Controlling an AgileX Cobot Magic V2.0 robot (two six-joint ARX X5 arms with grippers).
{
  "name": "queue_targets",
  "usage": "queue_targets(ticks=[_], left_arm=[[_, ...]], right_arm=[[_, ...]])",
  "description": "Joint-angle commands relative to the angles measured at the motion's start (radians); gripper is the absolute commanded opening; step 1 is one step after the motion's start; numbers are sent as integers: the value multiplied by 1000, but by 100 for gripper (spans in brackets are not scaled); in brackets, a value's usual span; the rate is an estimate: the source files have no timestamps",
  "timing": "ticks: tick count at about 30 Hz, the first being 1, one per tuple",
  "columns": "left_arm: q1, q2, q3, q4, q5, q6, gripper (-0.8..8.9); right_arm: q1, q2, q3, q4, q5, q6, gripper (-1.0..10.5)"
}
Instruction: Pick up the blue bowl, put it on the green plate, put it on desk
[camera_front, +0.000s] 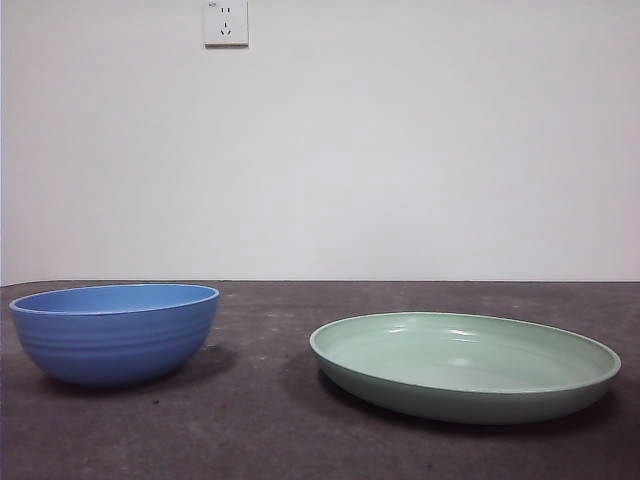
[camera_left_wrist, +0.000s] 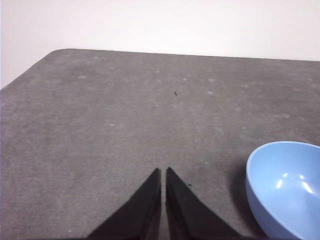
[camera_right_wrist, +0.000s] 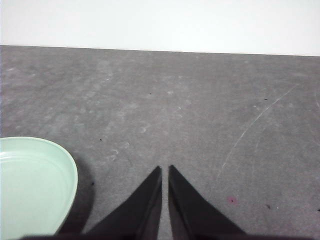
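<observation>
Shown upright on the desk (camera_front: 270, 420), the blue bowl (camera_front: 115, 333) stands at about 8 o'clock in the front view, its ridged outer wall facing the camera and its rim level. Well apart from it, at about 4 o'clock, the green plate (camera_front: 465, 365) lies flat on the same dark, speckled surface, wider and much shallower than the bowl, with a glossy inside that catches pale highlights. A strip of bare desk separates the two, and neither touches the other. Behind the desk rises a plain white wall carrying a white wall socket (camera_front: 226, 22) near 12 o'clock. Neither arm appears in the front view. Seen from the left wrist, the left gripper (camera_left_wrist: 163, 171) hangs above bare desk with its two black jaws pressed together, only a thin seam between their tips, holding nothing; the bowl's smooth blue inside shows just beside it, apart from the jaws. Seen from the right wrist, the right gripper (camera_right_wrist: 165, 169) likewise hangs over bare desk, jaws brought together tip to tip and empty, with the rim of the plate showing beside it, clear of the jaws. Faint pale scratches and small dark specks mark the desk surface in that view.
</observation>
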Motion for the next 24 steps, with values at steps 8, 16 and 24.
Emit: queue_targets(ticks=[8,16,24], left_arm=[[-1,-1,-19,-8,-3,-31,16],[-7,10,74,-37,-2,-128,17],[-31,127,272,-97,17,-212,17]], right_arm=[[1,-1,-5,15,0,40,18],[1,0,32,16,-4,204,16],[1,40,201,-31,-31,275,15]])
